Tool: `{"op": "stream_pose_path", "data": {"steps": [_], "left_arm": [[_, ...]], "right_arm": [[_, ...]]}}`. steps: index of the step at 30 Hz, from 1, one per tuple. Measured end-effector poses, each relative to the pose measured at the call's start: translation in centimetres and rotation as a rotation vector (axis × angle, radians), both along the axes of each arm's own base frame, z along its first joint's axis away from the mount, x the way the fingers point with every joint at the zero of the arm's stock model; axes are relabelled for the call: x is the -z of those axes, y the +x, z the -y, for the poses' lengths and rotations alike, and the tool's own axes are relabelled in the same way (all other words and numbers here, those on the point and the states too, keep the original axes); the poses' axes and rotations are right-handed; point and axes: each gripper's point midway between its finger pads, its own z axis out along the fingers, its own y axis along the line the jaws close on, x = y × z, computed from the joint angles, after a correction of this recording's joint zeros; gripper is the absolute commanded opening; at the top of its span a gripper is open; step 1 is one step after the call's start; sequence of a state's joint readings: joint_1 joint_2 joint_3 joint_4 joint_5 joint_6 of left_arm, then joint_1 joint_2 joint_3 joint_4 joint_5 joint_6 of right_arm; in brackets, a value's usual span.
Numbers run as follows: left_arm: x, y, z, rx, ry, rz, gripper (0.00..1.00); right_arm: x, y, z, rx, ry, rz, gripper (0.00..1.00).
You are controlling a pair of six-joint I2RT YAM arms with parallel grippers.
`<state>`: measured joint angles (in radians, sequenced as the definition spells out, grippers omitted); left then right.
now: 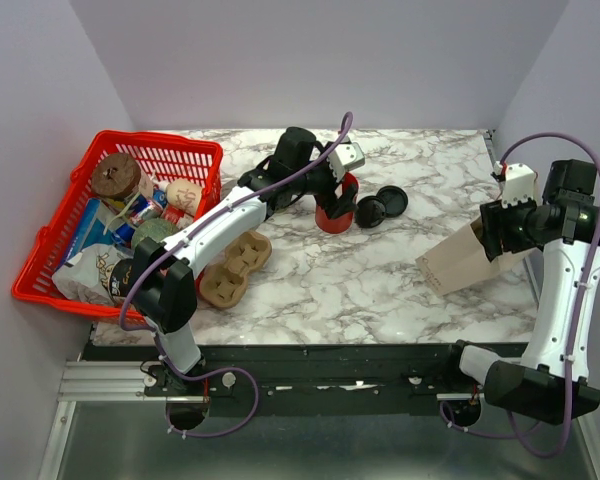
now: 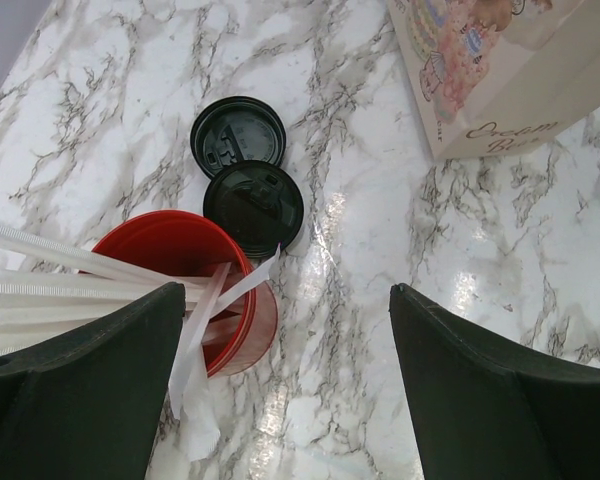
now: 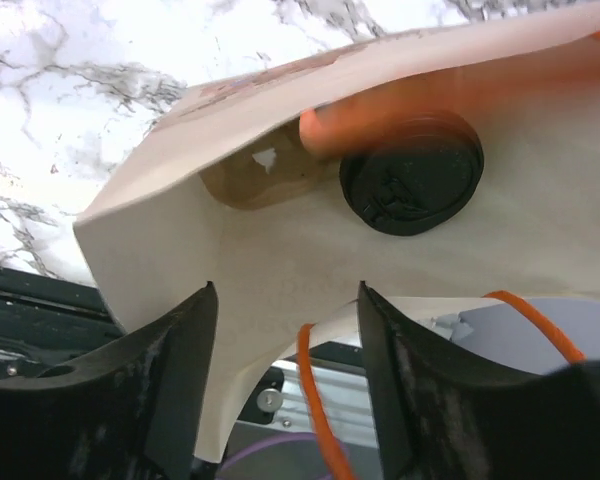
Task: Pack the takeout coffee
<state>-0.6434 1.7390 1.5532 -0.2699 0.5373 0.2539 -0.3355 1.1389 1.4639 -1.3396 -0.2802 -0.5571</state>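
The takeout coffee sits inside the pale paper bag (image 3: 280,265); only its black lid (image 3: 410,175) shows clearly, deep in the bag. My right gripper (image 3: 285,300) hovers at the bag's mouth with its jaws apart. The bag's rim and an orange cord handle (image 3: 315,390) lie between the jaws, not pinched. From above, the bag (image 1: 458,265) leans at the table's right edge under my right gripper (image 1: 492,232). My left gripper (image 2: 288,295) is open over bare marble, beside the red cup of straws (image 2: 195,255), holding nothing. In the top view my left gripper (image 1: 342,178) hangs over that red cup (image 1: 332,216).
Two loose black lids (image 1: 381,205) lie right of the red cup, also seen from the left wrist (image 2: 245,165). Brown pulp cup carriers (image 1: 235,268) lie near the left arm. A red basket (image 1: 202,150) full of goods fills the left side.
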Motion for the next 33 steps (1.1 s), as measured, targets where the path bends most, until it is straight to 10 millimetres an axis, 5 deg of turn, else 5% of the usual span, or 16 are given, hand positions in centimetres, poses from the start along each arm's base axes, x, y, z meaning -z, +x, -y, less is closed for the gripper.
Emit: {"op": "stream_pose_path", "data": {"steps": [5,12,16,17,29,33], "left_arm": [[0.1,-0.1,0.1,0.006,-0.003,0.000,0.90],[0.5,-0.2,0.2,0.018,-0.010,-0.003,0.90],[0.4,-0.2,0.3,0.018,-0.018,0.002,0.90],[0.3,-0.1,0.4,0.018,-0.020,0.006,0.90],[-0.4,0.1,0.7,0.023,-0.046,0.030,0.90],[-0.7,0.0,1.0,0.035,-0.063,0.027,0.90]], "right_arm": [[-0.3,-0.2,0.2,0.014,-0.012,0.009,0.65],[-3.7,-0.1,0.3,0.019,-0.050,0.119,0.61],[-4.0,-0.7,0.3,0.032,-0.066,0.135,0.27],[-4.0,-0.9,0.3,0.036,-0.067,0.135,0.25],[-2.1,-2.5,0.9,0.087,-0.097,0.084,0.19],[-2.4,-2.8,0.8,0.091,-0.101,0.102,0.25]]}}
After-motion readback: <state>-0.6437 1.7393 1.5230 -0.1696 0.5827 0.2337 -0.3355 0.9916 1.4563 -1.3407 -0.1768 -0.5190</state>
